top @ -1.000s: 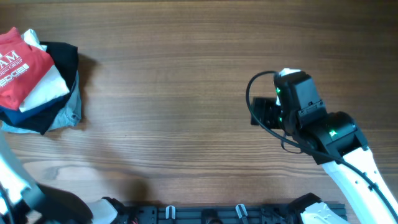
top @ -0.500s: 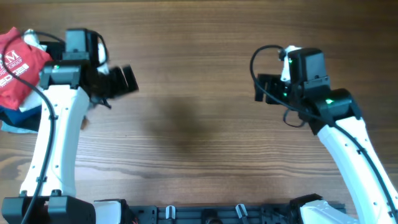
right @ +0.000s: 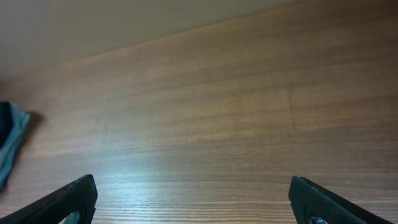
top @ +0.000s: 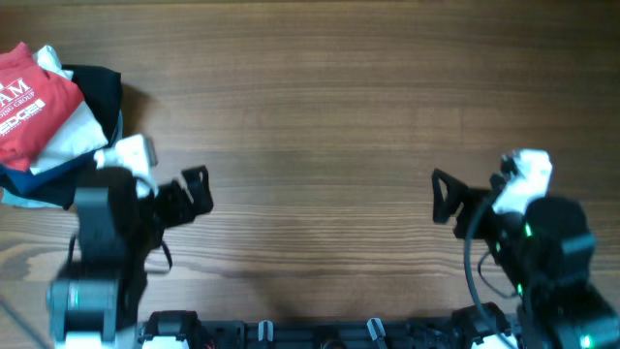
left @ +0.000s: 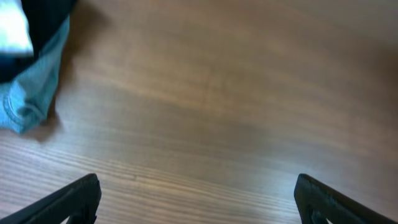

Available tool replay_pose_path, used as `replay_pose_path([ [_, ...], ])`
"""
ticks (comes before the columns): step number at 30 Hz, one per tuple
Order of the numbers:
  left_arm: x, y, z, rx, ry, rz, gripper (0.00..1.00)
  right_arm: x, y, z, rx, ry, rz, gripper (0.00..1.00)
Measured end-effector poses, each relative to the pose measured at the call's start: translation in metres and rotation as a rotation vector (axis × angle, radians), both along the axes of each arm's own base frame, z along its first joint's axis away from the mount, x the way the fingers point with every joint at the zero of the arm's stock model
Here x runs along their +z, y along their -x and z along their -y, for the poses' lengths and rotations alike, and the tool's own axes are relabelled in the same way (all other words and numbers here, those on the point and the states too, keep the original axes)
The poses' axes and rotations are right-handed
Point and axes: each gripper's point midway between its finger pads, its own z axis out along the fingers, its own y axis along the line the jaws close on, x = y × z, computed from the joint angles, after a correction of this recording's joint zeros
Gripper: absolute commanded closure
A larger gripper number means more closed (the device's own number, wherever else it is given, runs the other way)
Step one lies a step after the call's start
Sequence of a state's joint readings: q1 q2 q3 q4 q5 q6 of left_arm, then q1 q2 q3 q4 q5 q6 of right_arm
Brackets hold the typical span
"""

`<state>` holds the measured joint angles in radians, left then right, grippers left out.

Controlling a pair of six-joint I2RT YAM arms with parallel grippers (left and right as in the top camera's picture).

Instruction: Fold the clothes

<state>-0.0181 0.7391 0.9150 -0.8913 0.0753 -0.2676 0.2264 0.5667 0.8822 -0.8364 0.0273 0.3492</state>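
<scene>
The red T-shirt [top: 29,102] with white lettering lies folded on top of a pile at the far left of the table. My left gripper [top: 199,189] is open and empty, well above the table near the front left, to the right of the pile. My right gripper [top: 444,197] is open and empty at the front right. In both wrist views the jaws stand wide apart over bare wood. The red shirt is out of both wrist views.
Under the red shirt lie white [top: 73,136], black [top: 97,87] and light blue [top: 111,174] folded garments. The blue one shows at the left in the left wrist view [left: 31,93] and at the left edge of the right wrist view [right: 9,140]. The wooden table [top: 310,116] spreads between the arms.
Both arms have drawn back toward the front edge. The left arm has left the pile and come down to the front left. The right gripper moved from mid-right to front right.
</scene>
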Motion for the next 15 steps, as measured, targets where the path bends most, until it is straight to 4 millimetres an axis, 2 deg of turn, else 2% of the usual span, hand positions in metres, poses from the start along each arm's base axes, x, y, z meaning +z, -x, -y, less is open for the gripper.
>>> replay_pose_path([
  [3,0.017,0.013,0.0,0.0,0.003,0.127,0.0,-0.002,0.01,0.002,-0.003,-0.012,0.032,0.0],
  [6,0.027,0.025,0.0,0.0,0.004,0.18,0.0,-0.003,0.011,0.003,-0.004,-0.015,0.032,0.0],
  [15,0.01,0.039,-0.001,0.001,0.002,0.102,0.0,-0.006,0.012,0.003,-0.005,-0.013,0.017,0.0],
])
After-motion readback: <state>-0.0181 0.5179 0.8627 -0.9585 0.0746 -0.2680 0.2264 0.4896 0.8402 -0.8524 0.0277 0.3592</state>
